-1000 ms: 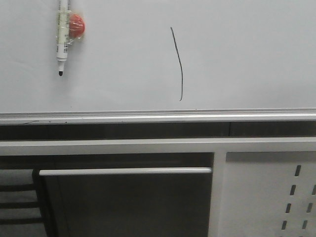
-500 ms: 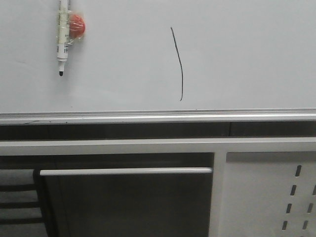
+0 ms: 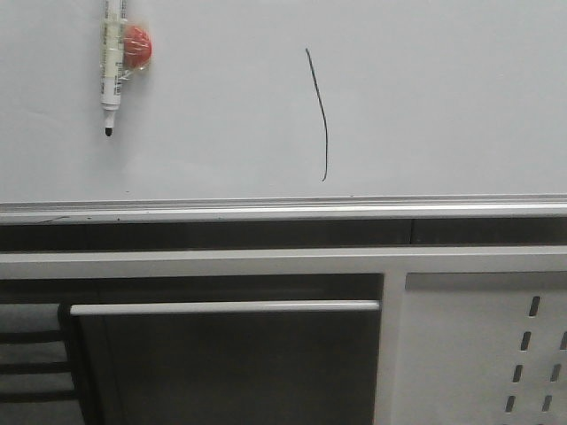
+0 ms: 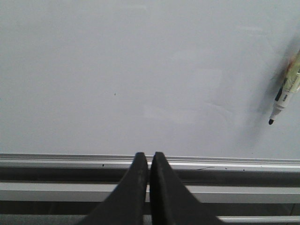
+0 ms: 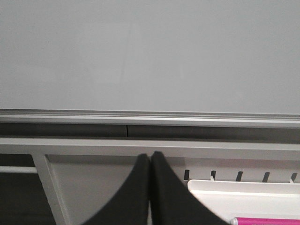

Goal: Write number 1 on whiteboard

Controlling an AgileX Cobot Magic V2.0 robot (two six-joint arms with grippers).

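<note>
The whiteboard [image 3: 443, 106] fills the upper half of the front view, with its silver bottom rail [image 3: 283, 209] below. The number 1 [image 3: 321, 115] is a thin black, slightly curved stroke near the board's middle. A white marker pen [image 3: 111, 66] hangs tip down at the board's upper left beside a red round magnet [image 3: 137, 46]; the pen also shows in the left wrist view [image 4: 283, 96]. My left gripper [image 4: 150, 155] is shut and empty, in front of the rail. My right gripper [image 5: 151, 154] is shut and empty, below the board. Neither gripper shows in the front view.
Below the rail stands a grey metal frame with a perforated grey panel [image 3: 496, 354] at the right and a dark opening with a white bar [image 3: 221, 307] at the left. A white tray [image 5: 243, 197] holding a pink-capped item [image 5: 267, 221] hangs on the panel.
</note>
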